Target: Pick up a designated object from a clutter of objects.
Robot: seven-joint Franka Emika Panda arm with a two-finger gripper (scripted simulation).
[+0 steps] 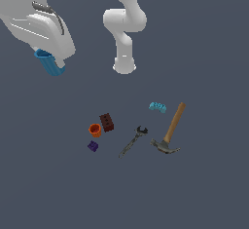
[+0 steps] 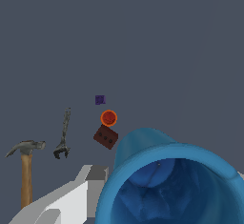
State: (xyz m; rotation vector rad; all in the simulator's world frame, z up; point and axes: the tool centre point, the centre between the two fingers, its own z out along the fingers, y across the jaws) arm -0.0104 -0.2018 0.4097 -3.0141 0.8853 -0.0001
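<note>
The bright blue cup (image 1: 48,63) hangs high above the floor at the exterior view's upper left, held in my gripper (image 1: 52,60), whose fingers are mostly hidden behind the hand and cup. In the wrist view the blue cup (image 2: 176,180) fills the near corner, open mouth toward the camera, with one white finger (image 2: 71,197) beside it. The rest of the clutter lies on the floor far below: orange cup (image 1: 95,130), dark red brick (image 1: 107,122), purple block (image 1: 93,146), dark wrench (image 1: 133,142), wooden-handled hammer (image 1: 170,129), cyan ridged piece (image 1: 157,107).
The arm's white base column (image 1: 124,62) stands at the back of the exterior view. In the wrist view the orange cup (image 2: 109,118), brick (image 2: 106,137), purple block (image 2: 99,99), wrench (image 2: 63,135) and hammer (image 2: 25,166) show on the grey floor.
</note>
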